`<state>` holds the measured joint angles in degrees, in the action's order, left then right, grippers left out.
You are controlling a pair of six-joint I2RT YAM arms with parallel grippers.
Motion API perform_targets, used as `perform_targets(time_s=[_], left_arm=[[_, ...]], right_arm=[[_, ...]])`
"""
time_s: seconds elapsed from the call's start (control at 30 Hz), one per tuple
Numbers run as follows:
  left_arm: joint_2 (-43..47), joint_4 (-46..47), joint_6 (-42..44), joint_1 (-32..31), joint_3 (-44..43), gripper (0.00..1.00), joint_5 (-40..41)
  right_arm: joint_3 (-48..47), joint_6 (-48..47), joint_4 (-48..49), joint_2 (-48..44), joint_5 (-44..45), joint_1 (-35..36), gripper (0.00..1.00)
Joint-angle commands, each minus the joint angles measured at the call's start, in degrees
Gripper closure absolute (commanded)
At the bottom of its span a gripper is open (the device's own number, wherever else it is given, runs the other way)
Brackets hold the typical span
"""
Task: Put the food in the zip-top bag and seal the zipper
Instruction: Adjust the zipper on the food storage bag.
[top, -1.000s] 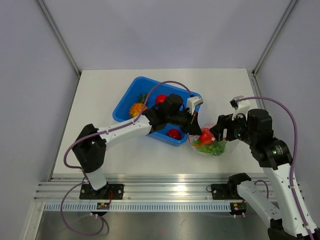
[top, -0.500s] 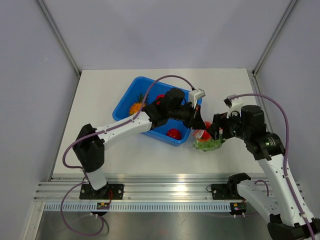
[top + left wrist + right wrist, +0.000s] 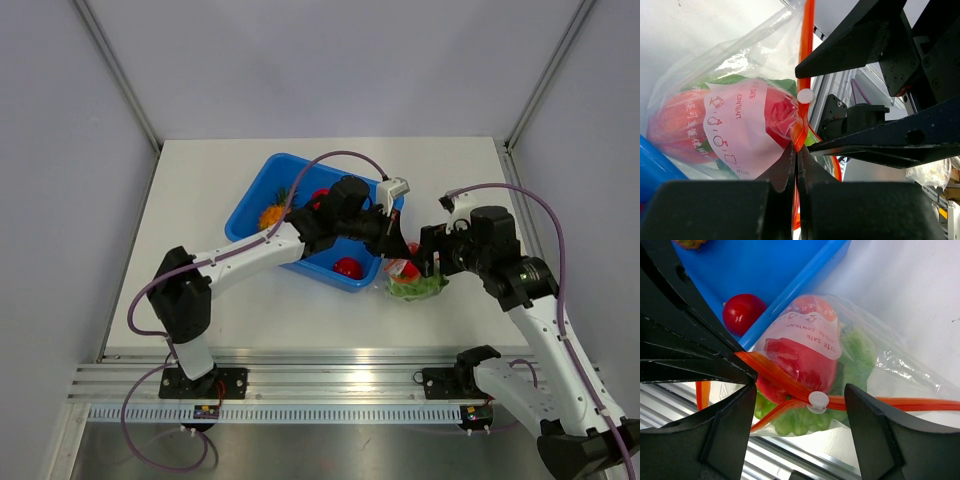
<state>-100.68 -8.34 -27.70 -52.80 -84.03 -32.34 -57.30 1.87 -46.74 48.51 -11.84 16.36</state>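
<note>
While the white table point(image 3: 220, 170) lies bare at its left side, a blue tub point(image 3: 245, 222) sits a little left of centre. The pineapple point(image 3: 272, 215) lies at the tub's 9 o'clock side and a round red fruit point(image 3: 348, 267) at its 5 o'clock corner.

The left arm reaches across the tub, and the left gripper point(image 3: 393, 250) hangs just past the tub's 4 o'clock edge. Its jaws are pressed together on the zipper point(image 3: 807, 45), pinching the orange strip between the two black fingers point(image 3: 775, 175).

The bag point(image 3: 415, 285), clear and crinkled, lies just beside the tub, at 4 o'clock from it. In the right wrist view it lies against the tub's wall. Inside it a red piece point(image 3: 800, 360) lies against the green cabbage point(image 3: 860, 355), partly behind a white label.

A small white slider point(image 3: 818, 400) sits on the strip. At 9 o'clock of the slider the strip splits in two; at 3 o'clock it runs as one line.

At 3 o'clock of the bag, the right gripper point(image 3: 428, 262) has its jaws wide apart, one finger on each side of the slider, clasping nothing.
</note>
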Motion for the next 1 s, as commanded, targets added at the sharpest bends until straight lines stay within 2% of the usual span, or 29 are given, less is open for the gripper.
perform_targets(time_s=[0.0,0.67,0.8,0.97], left_arm=[[0.2,3.8,-1.2,0.2,-3.2,1.0,-1.8],[0.4,5.6,-2.6,0.9,-2.1,1.0,-7.9],[-0.4,5.4,-2.6,0.9,-1.8,1.0,-9.0],[-1.2,3.9,-2.0,0.9,-1.8,1.0,-9.6]], right_arm=[[0.6,-1.1,1.7,0.6,5.1,1.3,0.22],[-0.1,3.7,2.3,9.0,22.3,2.9,0.24],[-0.9,5.0,3.5,9.6,22.6,3.3,0.24],[-4.4,4.6,3.1,7.6,18.4,3.3,0.24]])
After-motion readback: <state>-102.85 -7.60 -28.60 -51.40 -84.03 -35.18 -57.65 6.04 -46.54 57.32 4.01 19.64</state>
